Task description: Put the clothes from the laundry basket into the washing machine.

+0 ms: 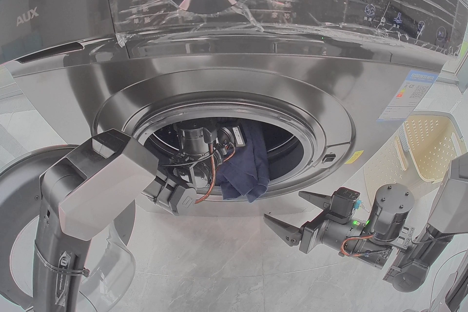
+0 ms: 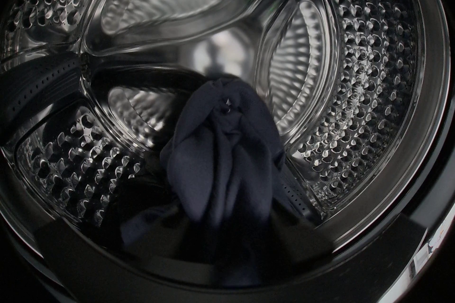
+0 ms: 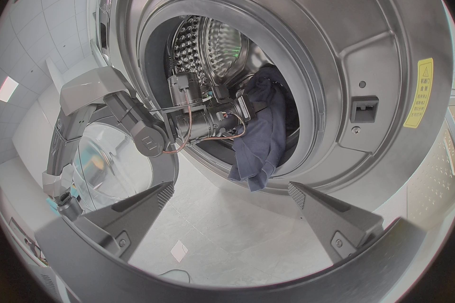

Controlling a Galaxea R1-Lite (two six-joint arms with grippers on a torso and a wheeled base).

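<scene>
A dark blue garment (image 1: 246, 166) hangs over the lower rim of the washing machine's round opening (image 1: 312, 132), partly inside the drum and partly outside. My left gripper (image 3: 253, 105) is inside the opening, partly open at the garment. In the left wrist view the cloth (image 2: 222, 157) is bunched in front of the perforated steel drum (image 2: 365, 81) and covers the fingers. My right gripper (image 1: 282, 205) hovers open and holds nothing, low in front of the machine and to the right of the opening. Its two dark fingers (image 3: 322, 209) point at the door rim.
The machine's glass door (image 1: 19, 210) stands swung open at the left, beside my left arm. A cream perforated laundry basket (image 1: 429, 142) stands at the right of the machine. Pale tiled floor (image 1: 219, 249) lies below the opening.
</scene>
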